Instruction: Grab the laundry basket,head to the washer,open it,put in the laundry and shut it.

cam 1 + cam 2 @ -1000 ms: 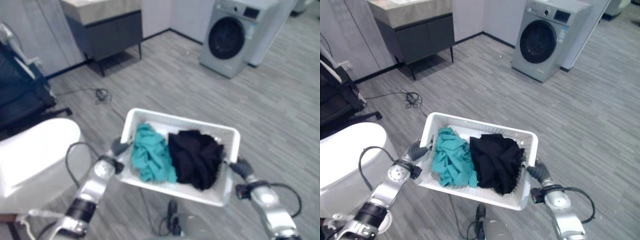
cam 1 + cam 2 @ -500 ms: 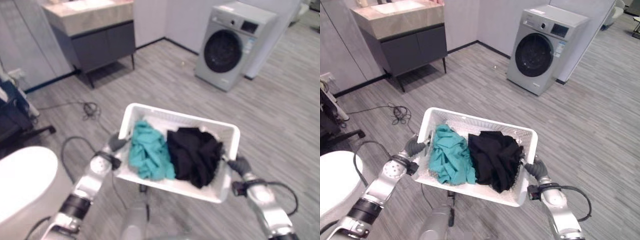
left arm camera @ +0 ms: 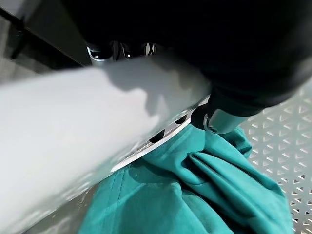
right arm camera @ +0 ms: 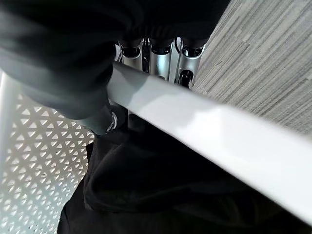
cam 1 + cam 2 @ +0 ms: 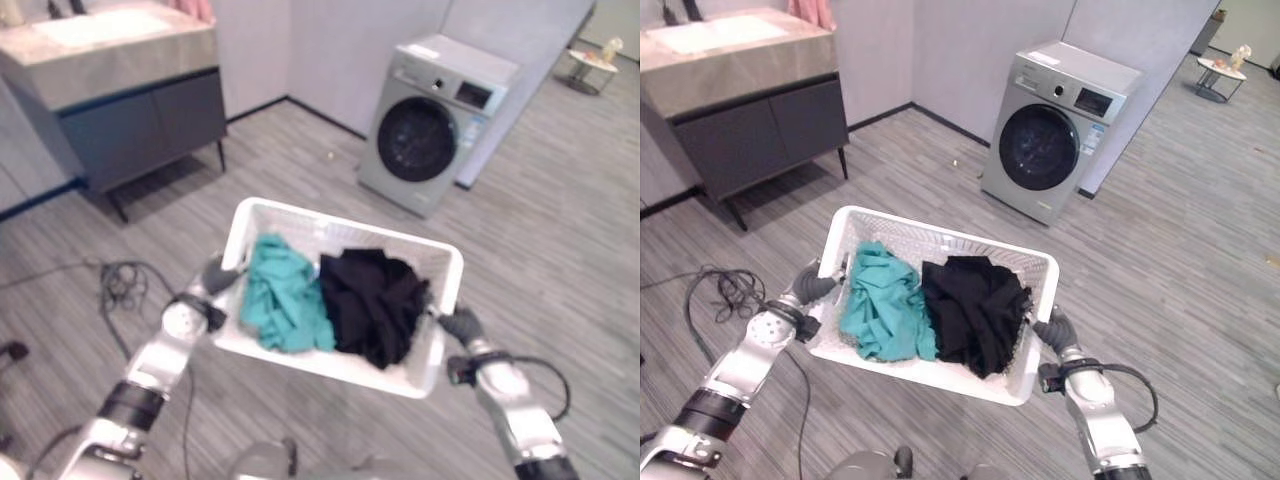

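My left hand (image 5: 812,287) and right hand (image 5: 1053,329) grip opposite short ends of a white laundry basket (image 5: 940,236), held above the grey plank floor (image 5: 1160,260). Inside lie a teal garment (image 5: 877,305) and, beside it, a black garment (image 5: 975,310). A washer (image 5: 1055,130), door closed, stands ahead; a dark cabinet (image 5: 750,120) stands far left.

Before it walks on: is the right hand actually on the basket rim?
Touching: the right wrist view shows the right hand with fingers and thumb clamped on the laundry basket rim.
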{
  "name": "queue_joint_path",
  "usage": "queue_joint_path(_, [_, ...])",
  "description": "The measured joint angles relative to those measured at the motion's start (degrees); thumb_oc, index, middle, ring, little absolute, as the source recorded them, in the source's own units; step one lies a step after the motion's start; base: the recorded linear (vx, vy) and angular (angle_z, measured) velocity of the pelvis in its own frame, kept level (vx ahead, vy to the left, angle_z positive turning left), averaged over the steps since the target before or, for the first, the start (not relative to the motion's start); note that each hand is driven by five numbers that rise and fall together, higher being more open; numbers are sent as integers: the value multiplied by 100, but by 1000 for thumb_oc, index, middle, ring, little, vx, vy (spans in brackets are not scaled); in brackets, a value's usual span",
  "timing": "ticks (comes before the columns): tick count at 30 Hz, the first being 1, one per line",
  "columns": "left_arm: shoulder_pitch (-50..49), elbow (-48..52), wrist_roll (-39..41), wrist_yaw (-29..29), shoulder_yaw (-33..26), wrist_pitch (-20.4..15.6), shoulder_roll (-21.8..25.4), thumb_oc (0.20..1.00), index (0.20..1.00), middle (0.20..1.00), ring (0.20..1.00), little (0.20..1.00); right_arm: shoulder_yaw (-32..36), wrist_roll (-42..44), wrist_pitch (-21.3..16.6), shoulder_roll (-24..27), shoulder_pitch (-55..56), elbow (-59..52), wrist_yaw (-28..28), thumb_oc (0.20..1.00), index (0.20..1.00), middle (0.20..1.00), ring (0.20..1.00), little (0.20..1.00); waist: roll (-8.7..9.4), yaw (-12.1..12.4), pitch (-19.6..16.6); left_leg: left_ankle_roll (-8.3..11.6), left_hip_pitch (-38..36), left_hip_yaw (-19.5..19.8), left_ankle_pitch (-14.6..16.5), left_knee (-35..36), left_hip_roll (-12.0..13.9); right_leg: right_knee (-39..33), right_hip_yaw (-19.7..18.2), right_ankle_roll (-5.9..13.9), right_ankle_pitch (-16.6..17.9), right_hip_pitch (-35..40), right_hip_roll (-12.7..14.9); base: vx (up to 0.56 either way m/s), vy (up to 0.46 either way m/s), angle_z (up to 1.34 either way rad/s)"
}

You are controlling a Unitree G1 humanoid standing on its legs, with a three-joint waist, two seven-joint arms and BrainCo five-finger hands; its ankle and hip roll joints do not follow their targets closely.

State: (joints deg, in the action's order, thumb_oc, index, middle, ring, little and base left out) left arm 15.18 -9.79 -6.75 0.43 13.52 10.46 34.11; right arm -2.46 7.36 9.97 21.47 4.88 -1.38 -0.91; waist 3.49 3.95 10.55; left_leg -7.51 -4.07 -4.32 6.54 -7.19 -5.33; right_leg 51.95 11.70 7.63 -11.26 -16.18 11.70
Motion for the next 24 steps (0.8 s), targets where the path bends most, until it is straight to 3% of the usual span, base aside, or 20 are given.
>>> queue_joint_path(2, [123,21,-68,-106,36,-2,112,200,200,200,200,200,-12,5,24,12,16,2,-39,200,200,200,200,200,-41,-291,27,130,-225,271,3,196,-43,-1716,-41,-135,116,-336,-118,450,-214,76])
queue_joint_path(3, [175,18,-111,-124,52,0,97,200,200,200,200,200,-12,8,35,29,17,10,-41,200,200,200,200,200,-36,-359,24,279,-320,347,98,233,-83,-2589,-99,-268,261,-448,-137,336,-157,69])
queue_joint_path(4, [207,28,-115,-169,54,-2,102,200,200,200,200,200,-7,12,38,85,9,11,-42,200,200,200,200,200,-37,-363,29,320,-426,333,203,245,-136,-3565,-175,-342,504,-419,-199,451,-240,54])
queue_joint_path(5, [203,29,-119,-188,85,-1,104,200,200,200,200,200,-6,12,61,111,23,19,-55,200,200,200,200,200,-68,-371,40,308,-660,328,312,268,-117,-4074,-227,-457,752,-385,-225,609,-354,54])
queue_joint_path(6, [195,-11,-139,-185,99,-3,56,200,200,200,200,200,-4,24,62,119,71,36,-74,200,200,200,200,200,-130,-390,22,468,-812,499,454,285,-94,-4345,-463,-439,957,-427,-254,476,-278,66])
queue_joint_path(7, [242,-42,-198,-177,113,-2,-65,200,200,200,200,200,17,54,47,155,90,69,-80,200,200,200,200,200,-111,-466,-74,503,-892,642,598,306,-51,-4639,-769,-311,1106,-456,-279,420,-286,79])
queue_joint_path(8, [325,-100,-238,-146,222,4,-104,200,200,200,200,200,74,59,77,144,64,203,-75,200,200,200,200,200,-181,-388,-41,536,-1140,654,739,322,55,-4936,-806,-402,1288,-382,-286,369,-284,67])
queue_joint_path(10, [313,-251,-243,-172,269,5,-115,200,200,200,200,200,36,61,86,147,101,280,-124,200,200,200,200,200,-211,-377,-69,791,-1503,702,886,320,223,-4951,-606,-550,1422,-195,-335,395,-329,50])
queue_joint_path(11, [322,-271,-306,-187,366,21,-83,200,200,200,200,200,12,98,102,154,199,286,-152,200,200,200,200,200,-149,-399,-118,1006,-1770,798,1023,249,288,-4932,-549,-671,1787,88,-382,373,-399,59])
queue_joint_path(12, [306,-286,-333,-189,375,21,-185,200,200,200,200,200,16,160,114,187,233,362,-162,200,200,200,200,200,-211,-407,-152,1116,-1831,844,1063,116,468,-4713,-511,-758,2280,130,-454,347,-416,60])
queue_joint_path(13, [264,-289,-378,-162,385,22,-386,200,200,200,200,200,36,163,149,256,276,461,-156,200,200,200,200,200,-426,-396,-248,1140,-1789,913,1062,-152,753,-4394,-363,-716,2162,121,-653,318,-430,30])
queue_joint_path(14, [249,-261,-442,-161,385,19,-390,200,200,200,200,200,37,167,201,313,260,471,-183,200,200,200,200,200,-486,-353,-284,1307,-1511,803,848,-981,949,-4175,-324,-950,1926,164,-890,350,-449,7])
queue_joint_path(15, [216,-277,-440,-183,351,23,-340,200,200,200,200,200,-3,180,181,352,181,479,-220,200,200,200,200,200,-469,-373,-289,1285,-1208,738,484,-1616,1062,-4115,-265,-1164,1754,244,-1068,325,-444,-20])
queue_joint_path(16, [197,-255,-439,-191,350,22,-321,200,200,200,200,200,2,180,179,378,191,443,-231,200,200,200,200,200,-468,-355,-288,1172,-941,713,156,-2203,1138,-4130,-256,-1223,1722,352,-1163,224,-340,-22])
queue_joint_path(17, [215,-210,-439,-202,366,20,-265,200,200,200,200,200,5,192,171,384,187,436,-239,200,200,200,200,200,-400,-376,-253,932,-599,682,-23,-3048,1294,-4139,-265,-1357,1569,536,-1257,140,-363,-8])
queue_joint_path(18, [230,-145,-437,-196,391,15,-214,200,200,200,200,200,19,197,166,335,169,446,-222,200,200,200,200,200,-312,-435,-202,824,-290,650,104,-3591,1397,-4218,-329,-1396,1450,729,-1342,184,-496,8])
queue_joint_path(19, [261,-109,-429,-197,394,0,-166,200,200,200,200,200,-18,236,148,334,180,464,-181,200,200,200,200,200,-119,-462,-151,651,19,649,-27,-3822,1357,-4270,-371,-1616,1224,922,-1375,182,-578,8])
queue_joint_path(20, [249,113,-428,-190,402,-4,-119,200,200,200,200,200,3,275,107,417,188,431,-148,200,200,200,200,200,-9,-432,-114,245,812,633,-664,-4632,1464,-4397,-448,-1713,1116,1129,-1550,171,-474,-19])
queue_joint_path(22, [221,146,-421,-182,394,1,15,200,200,200,200,200,-11,273,85,272,89,457,-71,200,200,200,200,200,154,-296,-10,271,1539,240,-692,-5228,1767,-4514,-633,-1846,1019,1426,-1677,139,-223,-43])
queue_joint_path(24, [189,146,-367,-194,390,16,163,200,200,200,200,200,-13,273,86,95,99,431,-52,200,200,200,200,200,339,-248,120,476,1901,152,-455,-5178,1820,-4575,-715,-1814,1009,1732,-1648,156,-86,-48])
